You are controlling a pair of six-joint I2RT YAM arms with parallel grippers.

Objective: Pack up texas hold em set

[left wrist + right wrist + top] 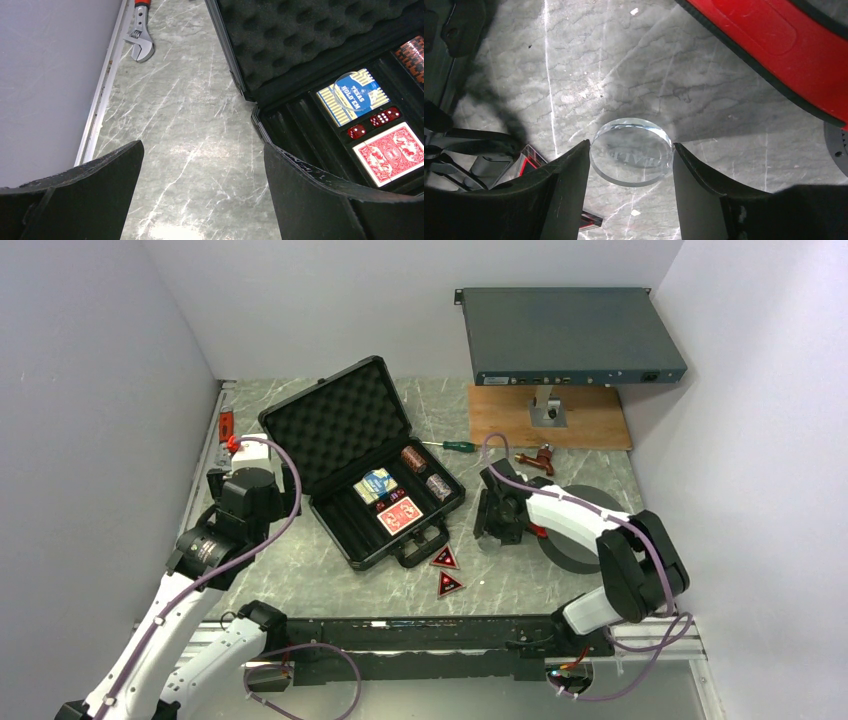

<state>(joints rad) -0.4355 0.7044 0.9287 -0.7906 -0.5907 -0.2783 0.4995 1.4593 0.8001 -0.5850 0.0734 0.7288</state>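
The black briefcase [360, 455] lies open, its egg-crate foam lid [310, 40] tipped back. In its tray sit a blue deck [352, 96], a red deck [395, 152], red dice [382, 117] and two chip rolls [414, 458]. Two red-black triangular tokens [445, 559] lie on the table in front of the case. My right gripper [630, 150] is shut on a clear round dealer button [631, 159], pinched at its rim between both fingertips, right of the case. My left gripper [202, 170] is open over bare marble left of the case.
A grey rack-mount box [570, 335] stands on a wooden board [550, 420] at the back right. A green screwdriver [450, 445], a red clamp [540, 457] and a black round disc [575, 540] lie near my right arm. A wrench [140, 37] lies by the left wall.
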